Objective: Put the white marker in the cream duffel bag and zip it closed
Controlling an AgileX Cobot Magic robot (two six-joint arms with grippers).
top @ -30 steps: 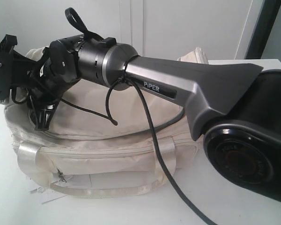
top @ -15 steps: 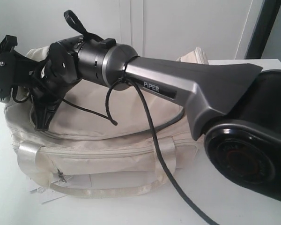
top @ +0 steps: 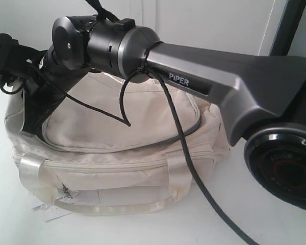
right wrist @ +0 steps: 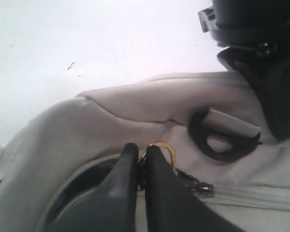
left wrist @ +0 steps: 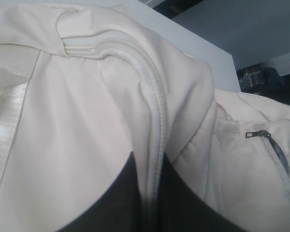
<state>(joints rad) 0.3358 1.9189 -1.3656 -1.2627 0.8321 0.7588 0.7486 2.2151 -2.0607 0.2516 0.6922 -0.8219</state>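
1. Right wrist view: right fingers (right wrist: 122, 176) were closed on the gold zipper ring (right wrist: 162, 142) of the cream bag (right wrist: 87, 121).
2. Left fingers (left wrist: 113, 198) pinched its top seam (left wrist: 155, 145).
3. Bag sat on the worktop (top: 143, 228).

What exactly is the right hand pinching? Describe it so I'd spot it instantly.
On the cream duffel bag, follow the top zipper to the end with the black D-ring. Beside that D-ring, the right hand pinches a thin gold ring attached to the zipper. It is the only shiny gold loop; the D-ring is thicker and black.
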